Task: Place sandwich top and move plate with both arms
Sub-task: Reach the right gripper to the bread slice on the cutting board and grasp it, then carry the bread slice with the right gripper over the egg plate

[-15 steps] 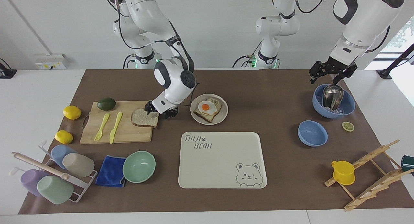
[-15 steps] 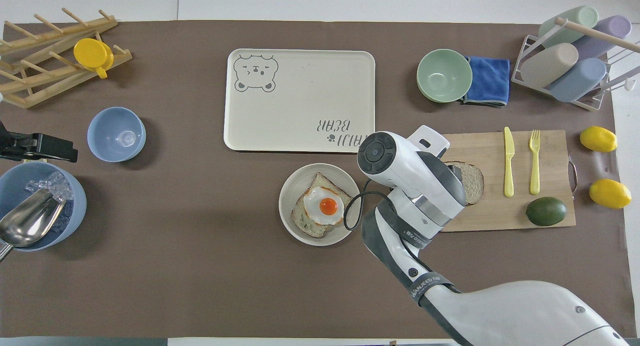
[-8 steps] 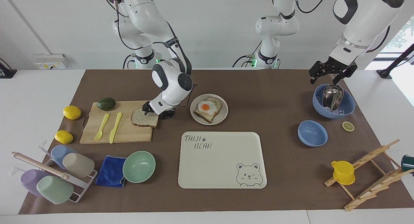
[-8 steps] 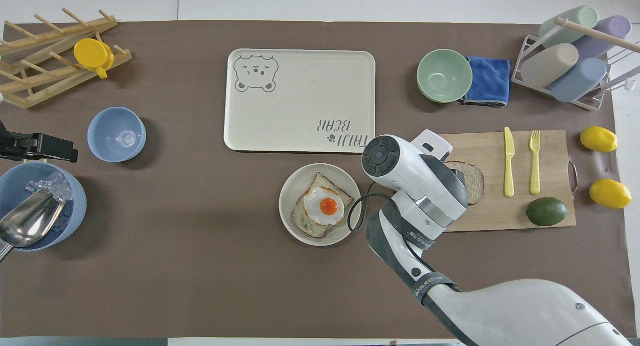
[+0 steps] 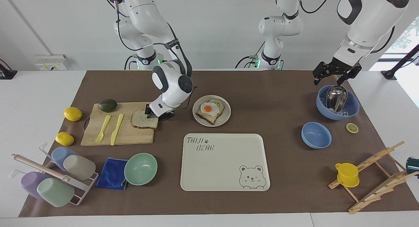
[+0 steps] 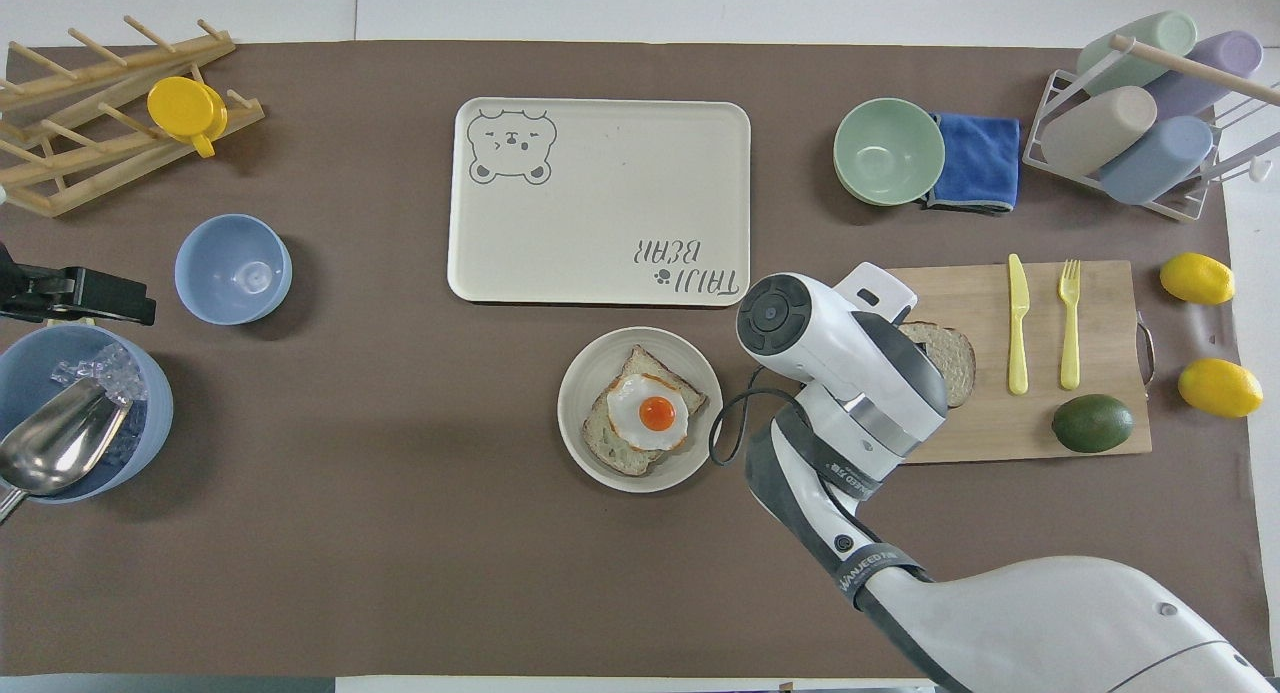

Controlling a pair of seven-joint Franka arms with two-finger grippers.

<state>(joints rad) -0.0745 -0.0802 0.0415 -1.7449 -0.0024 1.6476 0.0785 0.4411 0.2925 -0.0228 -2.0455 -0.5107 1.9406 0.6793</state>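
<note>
The sandwich top (image 5: pixel 141 120), a plain brown-crusted bread slice, lies on the wooden cutting board (image 5: pixel 124 135); in the overhead view the right arm hides part of the slice (image 6: pixel 958 351). My right gripper (image 5: pixel 159 115) is low at the slice's edge nearest the plate, with its fingers apart. The beige plate (image 5: pixel 226 117) sits beside the board and holds a toast slice topped with a fried egg (image 5: pixel 209 109); the plate also shows in the overhead view (image 6: pixel 580 443). My left gripper (image 5: pixel 331 79) waits open over a blue bowl (image 5: pixel 352 110) with a metal scoop.
A cream bear tray (image 5: pixel 226 174) lies farther from the robots than the plate. A yellow fork and knife and an avocado (image 5: pixel 107 105) are on the board. A green bowl (image 5: pixel 140 168), a blue cloth, a cup rack, two lemons, a small blue bowl (image 5: pixel 316 135) and a wooden rack stand around.
My right gripper has come lower and shifted toward the bread slice. The slice has slid a little toward the fork and knife. The left arm has not moved.
</note>
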